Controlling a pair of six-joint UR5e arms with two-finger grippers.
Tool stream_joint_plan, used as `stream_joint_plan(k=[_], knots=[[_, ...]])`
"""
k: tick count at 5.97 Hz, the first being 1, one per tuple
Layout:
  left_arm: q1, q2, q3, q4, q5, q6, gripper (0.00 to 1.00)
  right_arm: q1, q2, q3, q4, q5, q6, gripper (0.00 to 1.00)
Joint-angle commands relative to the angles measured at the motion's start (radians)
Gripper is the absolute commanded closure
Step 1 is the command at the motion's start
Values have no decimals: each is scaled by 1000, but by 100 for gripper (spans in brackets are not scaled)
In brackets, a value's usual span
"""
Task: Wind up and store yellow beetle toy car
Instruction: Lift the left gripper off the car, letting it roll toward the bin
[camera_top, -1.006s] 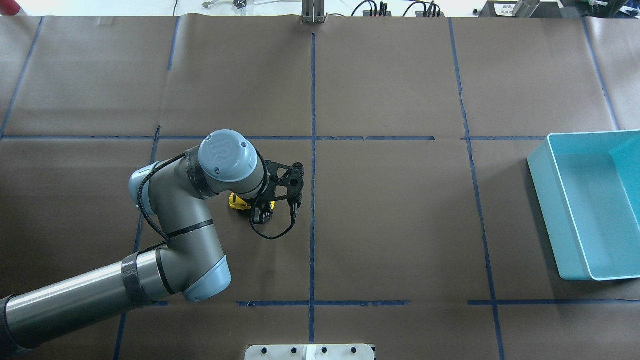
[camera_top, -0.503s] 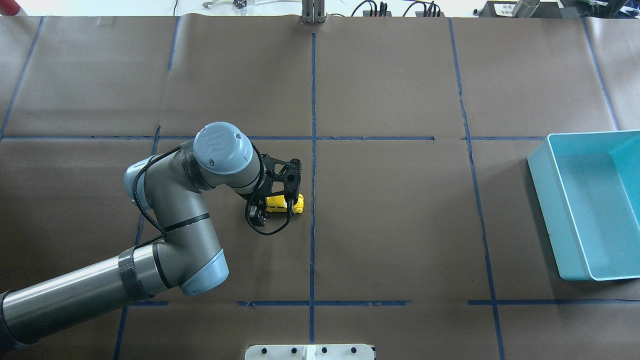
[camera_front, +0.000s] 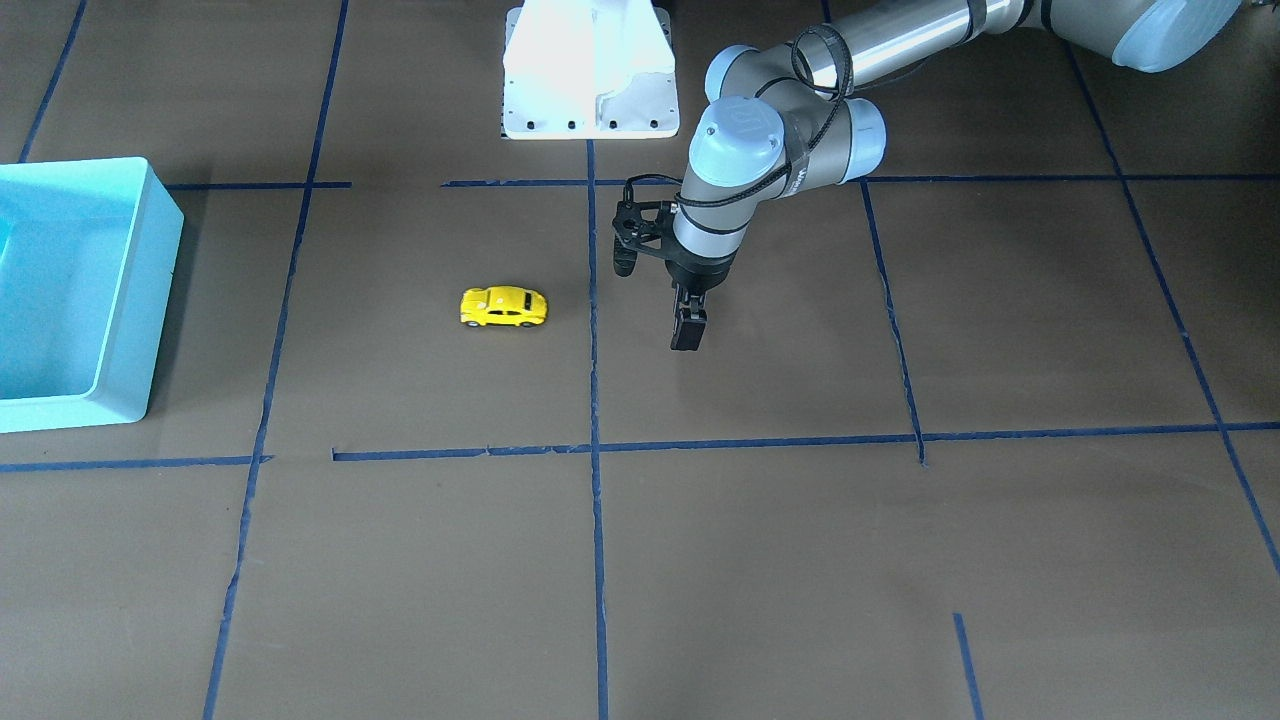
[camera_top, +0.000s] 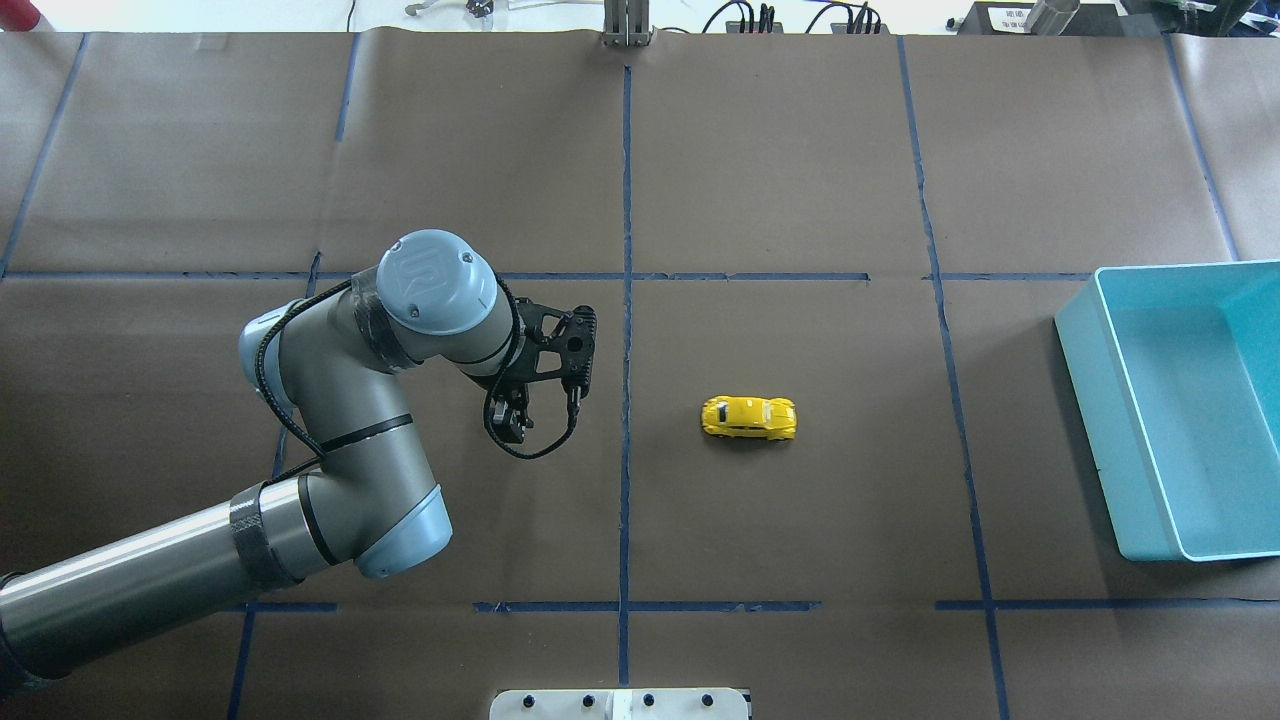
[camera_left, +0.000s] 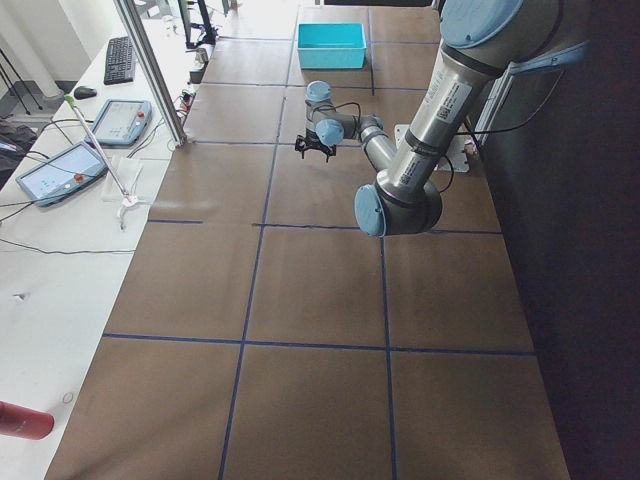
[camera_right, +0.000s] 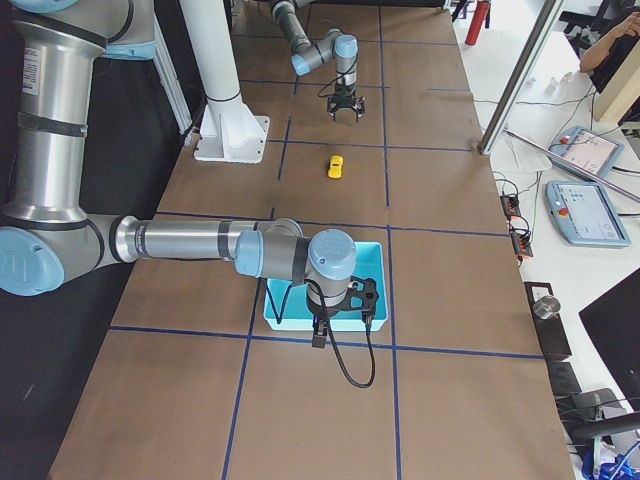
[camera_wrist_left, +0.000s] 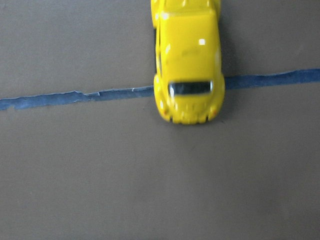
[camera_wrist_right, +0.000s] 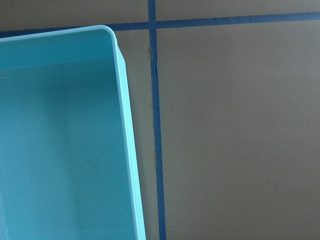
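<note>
Yellow beetle toy car (camera_top: 749, 418) is what I must store: my left gripper (camera_top: 508, 430) hangs empty with fingers seemingly spread, the car stands on the counter (camera_top: 800, 150) at its 3 o'clock, lengthwise 9-to-3, and the turquoise bin (camera_top: 1100, 400) lies further toward 3, my right gripper (camera_right: 318, 338) at its rim, though I cannot tell how its fingers stand. I'd come straight down and pinch the flanks at 12 and 6, since it may roll, then lift clear of the bin wall.
</note>
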Motion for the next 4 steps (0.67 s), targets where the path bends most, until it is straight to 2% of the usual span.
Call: stream_joint_plan(k=[1,3,4], knots=[[-27,21,-29,4,-9,1,0,-1,0,2,0,0,0,0],[-81,26,-84,32,-14,1,0,-1,3,6,3,0,-2,0],[-130,96,-177,106,-22,-11,0,-1,3,9,3,0,-2,0]])
